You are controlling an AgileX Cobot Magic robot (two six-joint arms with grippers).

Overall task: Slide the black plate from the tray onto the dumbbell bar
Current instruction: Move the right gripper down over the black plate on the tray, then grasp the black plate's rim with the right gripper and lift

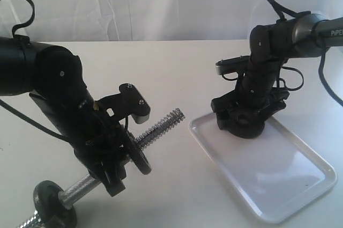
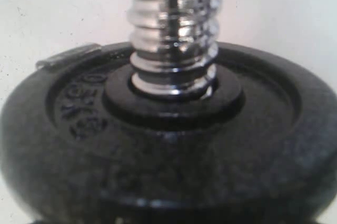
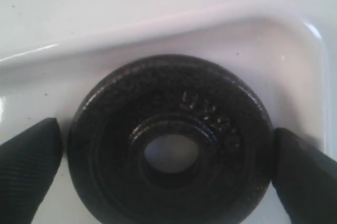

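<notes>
One shallow, glossy white rectangular plastic tray point(image 1: 303, 171) with rounded corners and a low raised rim lies on a plain white tabletop point(image 1: 177, 67). A small, round, matte-black iron weight disc with a central hole and raised lettering, the black plate point(image 3: 174, 89), lies flat on the tray floor. It sits in one rounded corner, close to the rim on two sides. The right gripper point(image 3: 167, 153) points down into that corner of the tray with its jaws spread wide. One ribbed black finger point(image 3: 26, 174) stands on each side of the black plate, level with its edge. Whether either finger touches that edge cannot be determined. Well apart from the tray, the left gripper point(image 1: 110, 169) is closed around the short chrome steel dumbbell bar point(image 1: 163, 122). It holds the bar tilted, with the coarse threaded end raised and pointing toward the tray. A second black disc point(image 2: 158, 155) is threaded onto the bar just beside the left gripper, on the side facing the tray. Bare thread runs on from this disc toward the tray. A third black disc point(image 1: 52, 198) sits near the bar's end farthest from the tray, low by the tabletop. Knurled chrome shows between it and the left gripper.
</notes>
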